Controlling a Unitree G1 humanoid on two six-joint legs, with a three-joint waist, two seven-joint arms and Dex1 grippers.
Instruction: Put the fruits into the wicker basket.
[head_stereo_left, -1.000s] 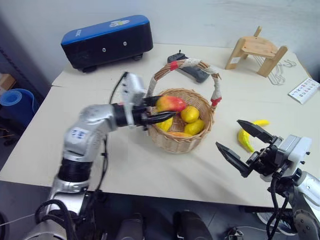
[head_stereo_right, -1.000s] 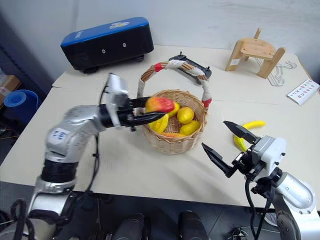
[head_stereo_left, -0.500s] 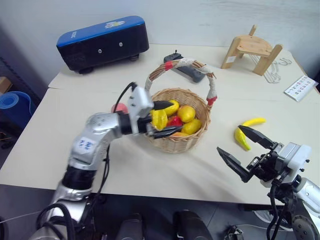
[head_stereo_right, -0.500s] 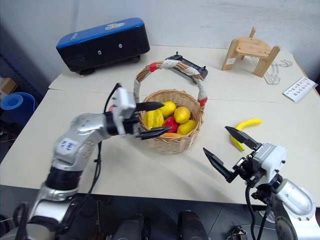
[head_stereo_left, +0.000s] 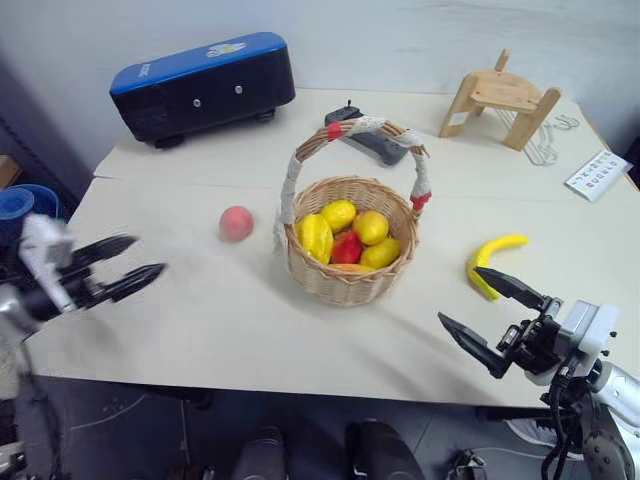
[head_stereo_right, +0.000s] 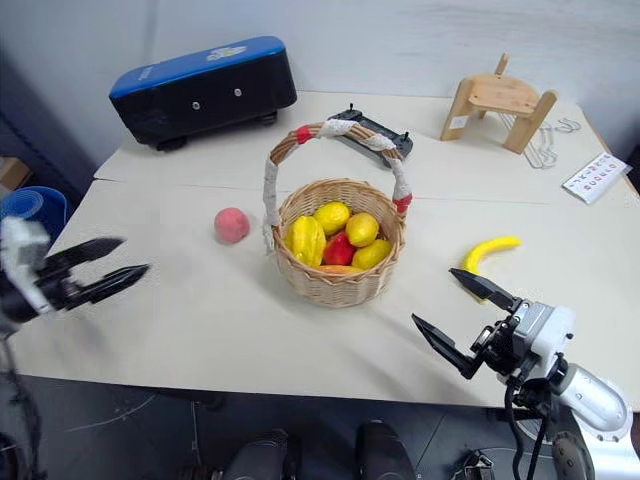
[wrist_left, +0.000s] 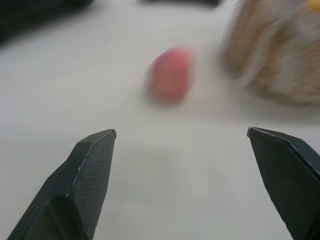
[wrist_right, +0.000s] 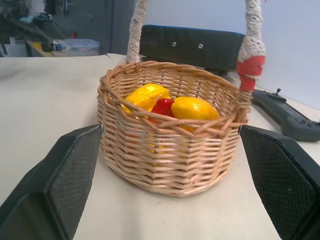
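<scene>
The wicker basket (head_stereo_left: 349, 286) stands mid-table with several yellow fruits and a red-and-yellow mango (head_stereo_left: 347, 248) inside it. A pinkish-red peach (head_stereo_left: 236, 223) lies on the table just left of the basket. To the basket's right lies a yellow banana (head_stereo_left: 493, 262). My left gripper (head_stereo_left: 149, 254) hovers open and empty at the table's left edge, well left of the peach; its wrist view looks at the peach (wrist_left: 170, 75). Just in front of the banana, near the front right edge, my right gripper (head_stereo_left: 459, 295) is open and empty and faces the basket (wrist_right: 170, 155).
A blue-topped black box (head_stereo_left: 205, 85) sits at the back left. Behind the basket lies a black controller (head_stereo_left: 370, 142). A wooden stool (head_stereo_left: 503, 98), white hangers (head_stereo_left: 547, 140) and a printed card (head_stereo_left: 597, 173) occupy the back right.
My left gripper opened over the basket, left the mango inside, and swung far left to the table's edge. The right gripper stayed nearly still.
</scene>
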